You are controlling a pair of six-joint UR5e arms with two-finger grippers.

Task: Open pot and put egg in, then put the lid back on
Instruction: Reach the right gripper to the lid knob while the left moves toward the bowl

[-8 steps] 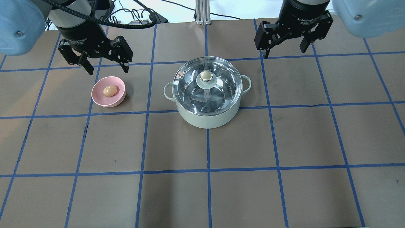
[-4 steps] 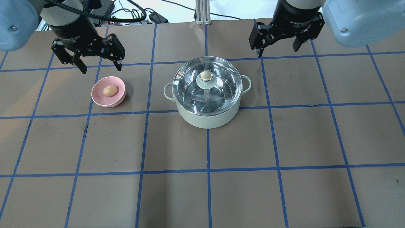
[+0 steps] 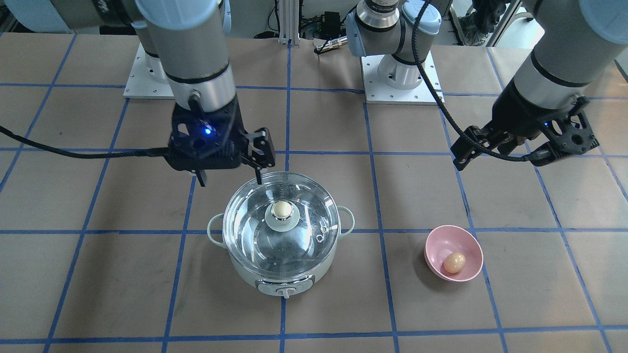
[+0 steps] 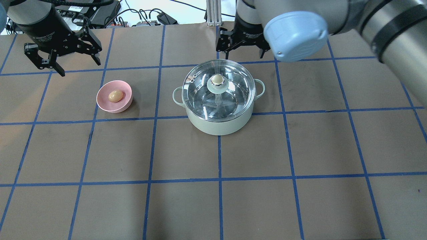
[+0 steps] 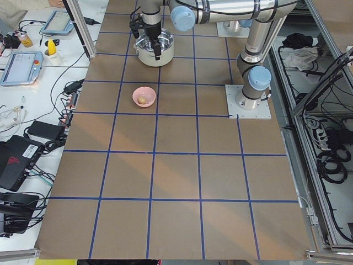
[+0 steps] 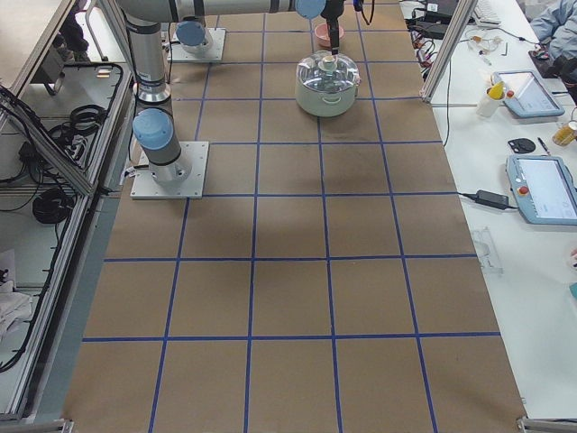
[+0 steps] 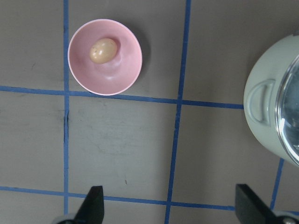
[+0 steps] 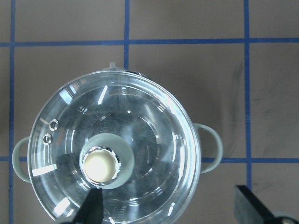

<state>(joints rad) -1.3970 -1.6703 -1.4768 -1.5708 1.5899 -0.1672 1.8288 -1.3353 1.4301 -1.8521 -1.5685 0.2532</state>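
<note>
Work surface: flat table covered in brown paper point(image 4: 253, 150), marked into squares by blue tape, both arm bases bolted on white plates along one long side; benches with cables, tablets and handheld controllers line the opposite one. Item one: round pale mint-white electric pot point(image 4: 218, 126), standing upright astride a tape line in the operators'-side half, well in from every table edge, its control knob facing the operators' side. Item two: round clear glass lid with metal rim and cream knob point(image 4: 218, 90), seated level on the pot. Item three: small tan-orange egg point(image 4: 115, 96), lying in a shallow pink bowl point(image 4: 125, 104) on the robot's left of the pot, apart from it with table surface between. Left gripper point(image 4: 80, 68): fingers spread wide, nothing between them, poised above the table on the robot side of the bowl and touching nothing. Right gripper point(image 3: 229, 180): fingers spread wide, holding nothing, poised above the pot's robot-side rim; its wrist view sets one fingertip point(image 8: 93, 207) just beside the knob; it touches nothing.
</note>
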